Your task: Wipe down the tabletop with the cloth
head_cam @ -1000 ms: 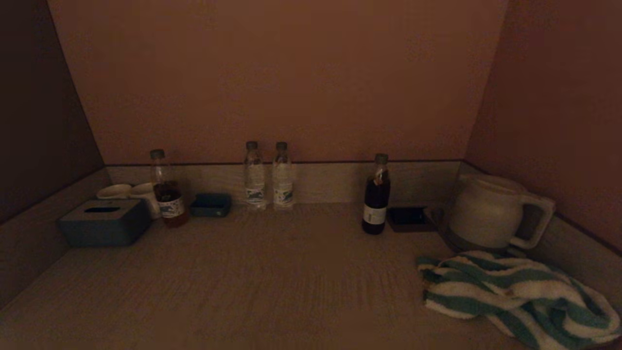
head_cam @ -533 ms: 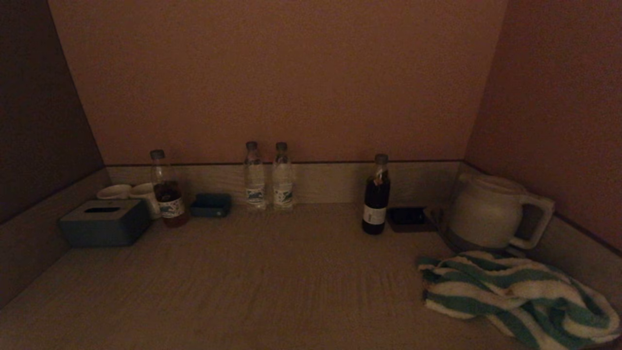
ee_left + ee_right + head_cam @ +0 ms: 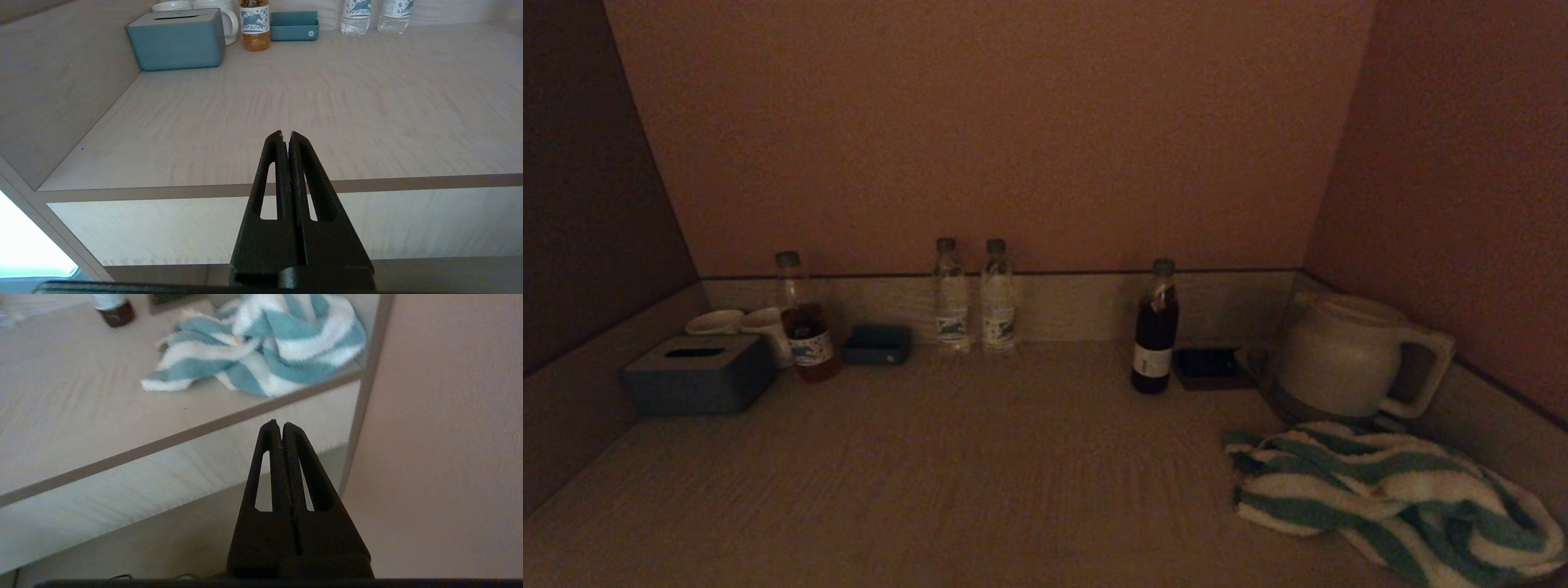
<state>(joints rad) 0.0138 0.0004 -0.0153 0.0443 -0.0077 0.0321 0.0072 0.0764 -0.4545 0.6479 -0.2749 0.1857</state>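
A teal-and-white striped cloth point(image 3: 1388, 498) lies crumpled at the front right of the pale wood tabletop point(image 3: 980, 465), by the right wall; it also shows in the right wrist view point(image 3: 261, 347). Neither gripper shows in the head view. My right gripper point(image 3: 281, 425) is shut and empty, below and in front of the tabletop's front edge, short of the cloth. My left gripper point(image 3: 285, 134) is shut and empty, in front of the tabletop's point(image 3: 327, 102) front edge on the left side.
Along the back stand a teal tissue box point(image 3: 698, 374), two white cups point(image 3: 737, 322), an amber bottle point(image 3: 805, 318), a small teal tray point(image 3: 876, 344), two water bottles point(image 3: 972, 296), a dark bottle point(image 3: 1155, 328), a black tray point(image 3: 1210, 366) and a white kettle point(image 3: 1356, 358). Walls enclose three sides.
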